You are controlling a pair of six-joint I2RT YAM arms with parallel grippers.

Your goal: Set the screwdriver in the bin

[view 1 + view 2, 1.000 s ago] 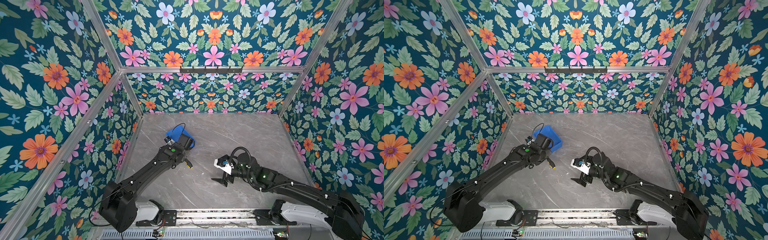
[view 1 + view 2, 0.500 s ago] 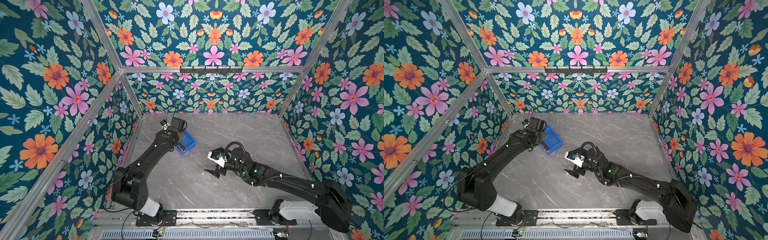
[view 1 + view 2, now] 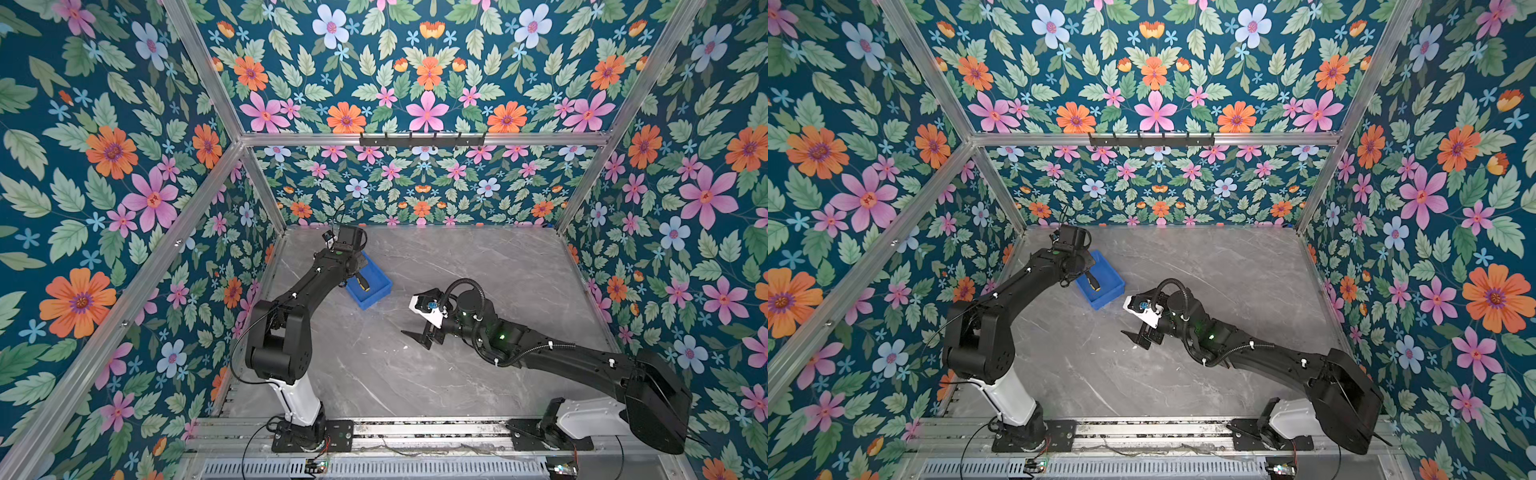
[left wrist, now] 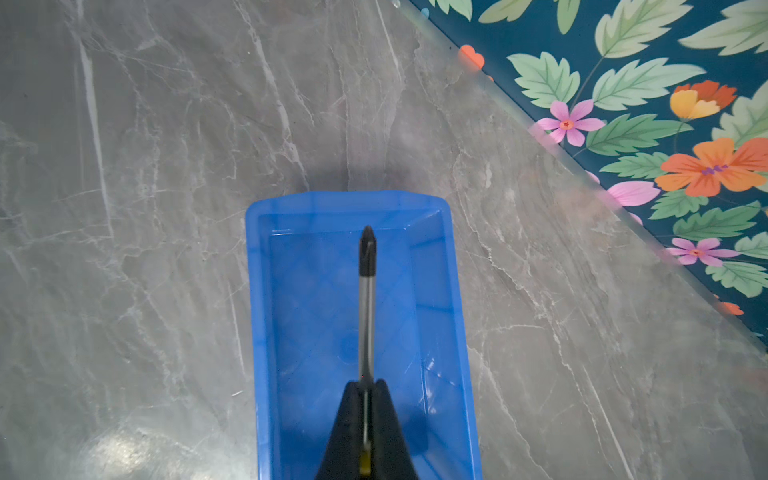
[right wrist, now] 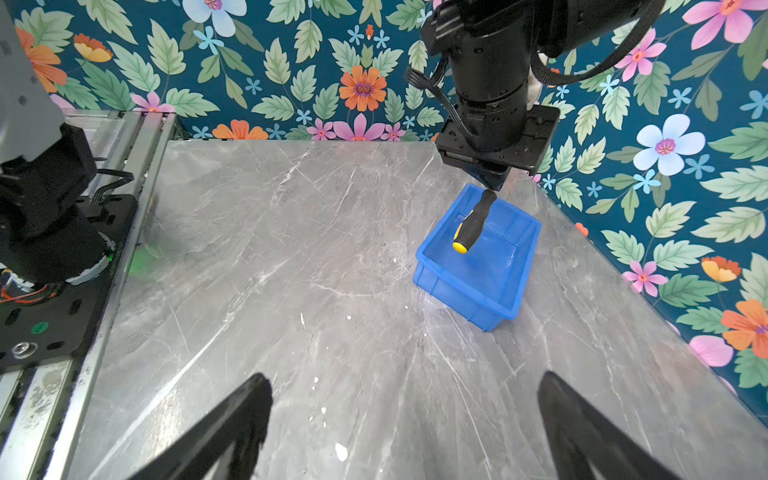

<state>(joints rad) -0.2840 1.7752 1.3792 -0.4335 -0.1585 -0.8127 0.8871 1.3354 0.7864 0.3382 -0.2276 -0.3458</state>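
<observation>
Jaws of the left gripper (image 4: 365, 384) pressed together on the thin metal shaft of a small screwdriver (image 4: 366, 307) with a black-and-yellow handle, held over the inside of a shallow rectangular bright blue plastic bin (image 4: 254, 299). The left wrist view shows the shaft and its dark cross-point tip, which points along the bin toward one short wall. Of the handle it shows only a yellow sliver between the fingers. The right wrist view shows the reverse: the screwdriver (image 5: 471, 224) slants down out of the gripper with its yellow butt lowest, apparently clear of the floor of the bin (image 5: 469, 291), while shaft and tip are hidden. In both top views only the handle shows, under the wrist of the left arm (image 3: 307, 286), whose bulk hides the fingers. The bin (image 3: 374, 298) sits on a grey marble-patterned tabletop (image 3: 478, 257) near the floral wall (image 3: 245, 216) on the left. The right gripper (image 5: 403, 380), fingers spread wide and empty, hangs over bare tabletop, well apart from the bin.
</observation>
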